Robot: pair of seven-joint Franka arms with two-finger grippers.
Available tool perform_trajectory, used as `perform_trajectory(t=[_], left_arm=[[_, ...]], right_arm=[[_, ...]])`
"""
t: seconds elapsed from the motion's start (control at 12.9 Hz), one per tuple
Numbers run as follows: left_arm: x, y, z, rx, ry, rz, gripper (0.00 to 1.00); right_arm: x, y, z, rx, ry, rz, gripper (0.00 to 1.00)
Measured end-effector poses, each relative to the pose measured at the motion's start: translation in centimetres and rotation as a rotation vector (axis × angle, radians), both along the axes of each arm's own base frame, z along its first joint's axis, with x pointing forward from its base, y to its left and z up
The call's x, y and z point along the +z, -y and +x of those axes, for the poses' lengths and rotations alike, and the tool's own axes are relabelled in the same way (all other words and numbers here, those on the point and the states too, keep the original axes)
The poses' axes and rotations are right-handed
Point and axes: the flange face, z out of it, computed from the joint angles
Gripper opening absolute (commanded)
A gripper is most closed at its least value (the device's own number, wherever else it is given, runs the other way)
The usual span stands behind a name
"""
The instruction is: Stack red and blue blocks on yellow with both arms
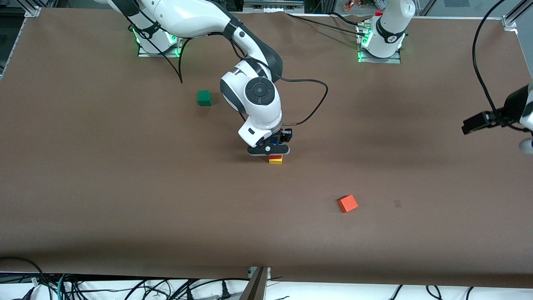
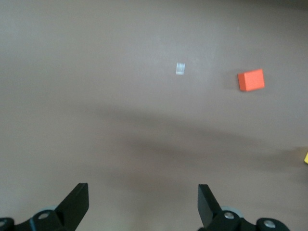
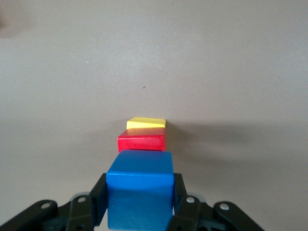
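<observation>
Blue block [image 3: 139,192] in right gripper [image 3: 139,204] above red block [image 3: 142,142].

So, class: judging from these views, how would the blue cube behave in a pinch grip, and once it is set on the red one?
The blue cube looks rigid: its faces stay flat between the right pincer fingers. Its matte surface probably grips rather than slips. With flat faces it shouldn't roll, but the stack could tip, since the red cube appears slightly offset on the yellow cube.
</observation>
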Motion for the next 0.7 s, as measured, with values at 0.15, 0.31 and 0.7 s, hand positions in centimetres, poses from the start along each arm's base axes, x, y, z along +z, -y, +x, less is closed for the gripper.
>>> perform_trajectory(t=[0.15, 0.31, 0.7], left_arm=[[0.0, -1.2, -1.3, 0.007, -0.007, -0.026, 1.0], [-0.5, -2.3, -1.5, 0.002, -0.014, -0.035, 1.0], [-1.2, -1.1, -1.2, -0.023, -0.021, -0.038, 1.0]], right_arm=[[0.1, -0.1, 0.1, 0.003, 0.013, 0.005, 0.36], [0.0, -0.2, 0.3, 0.005, 0.029, 0.012, 0.36], [-0.4, -0.4, 0.3, 0.01, 0.044, 0.019, 0.36]])
